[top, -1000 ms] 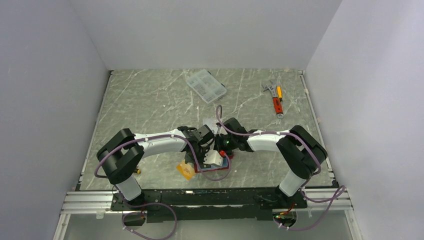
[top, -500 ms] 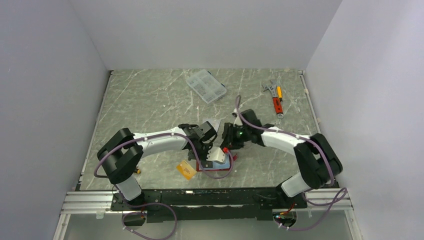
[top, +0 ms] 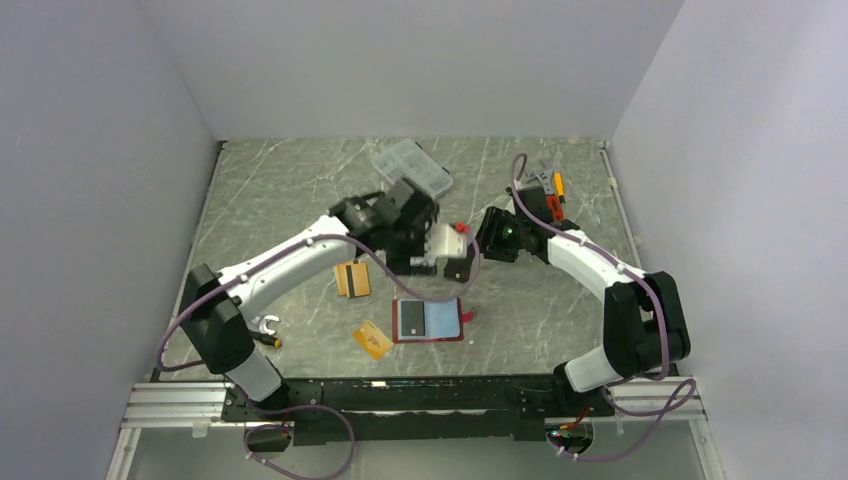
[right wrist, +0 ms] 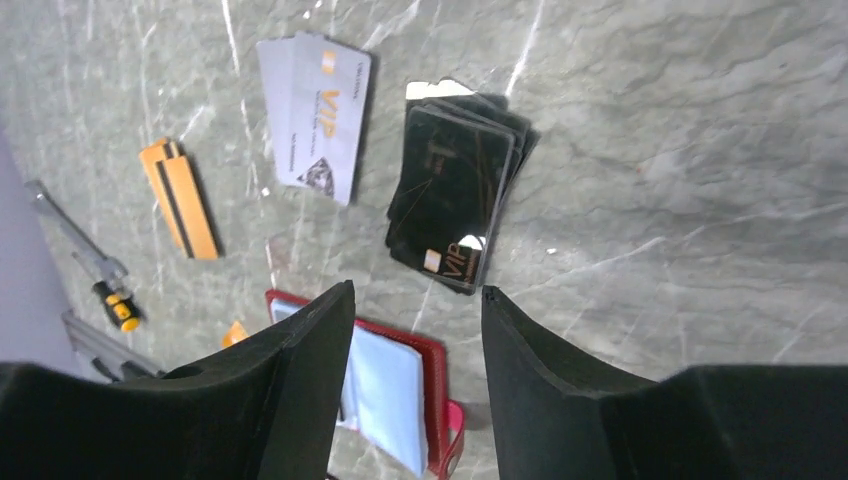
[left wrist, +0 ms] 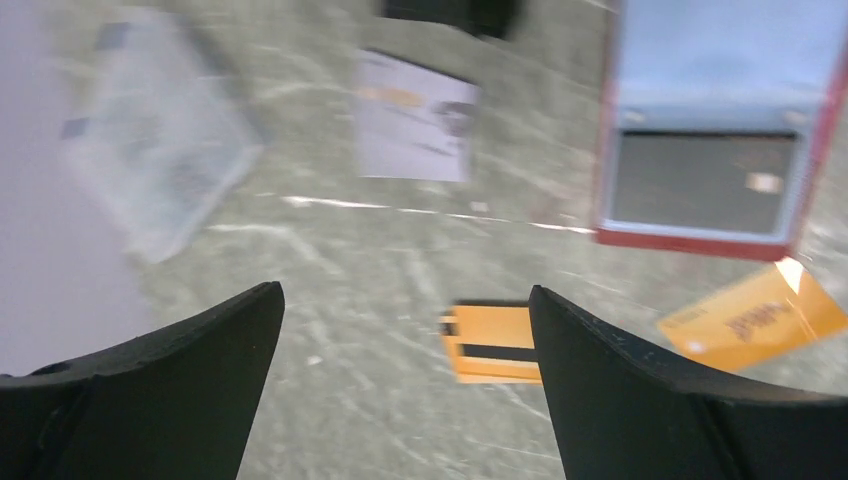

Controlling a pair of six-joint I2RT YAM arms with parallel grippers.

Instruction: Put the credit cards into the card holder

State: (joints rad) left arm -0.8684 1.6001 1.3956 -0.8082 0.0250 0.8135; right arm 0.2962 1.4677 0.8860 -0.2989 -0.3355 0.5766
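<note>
The red card holder (top: 452, 322) lies open near the front middle, light blue inside (right wrist: 400, 390), with a dark card (left wrist: 700, 182) in one pocket. An orange card (top: 372, 339) lies left of it. Farther left is an orange card with a black stripe (top: 351, 278) (left wrist: 490, 345). A silver-grey card (right wrist: 315, 115) (left wrist: 415, 115) and a stack of dark cards (right wrist: 455, 195) lie behind the holder. My left gripper (top: 440, 266) (left wrist: 402, 292) hangs above the table, wide open and empty. My right gripper (top: 487, 240) (right wrist: 417, 290) is beside it, open and empty.
A clear compartment box (top: 411, 171) sits at the back middle. A red-handled adjustable wrench and another tool lie at the back right. A small tool (top: 265, 330) lies by the left arm's base. Walls close in three sides.
Both grippers were shut low over the holder; both have opened, risen and moved back. The holder now lies uncovered and open, and the striped orange card shows.
</note>
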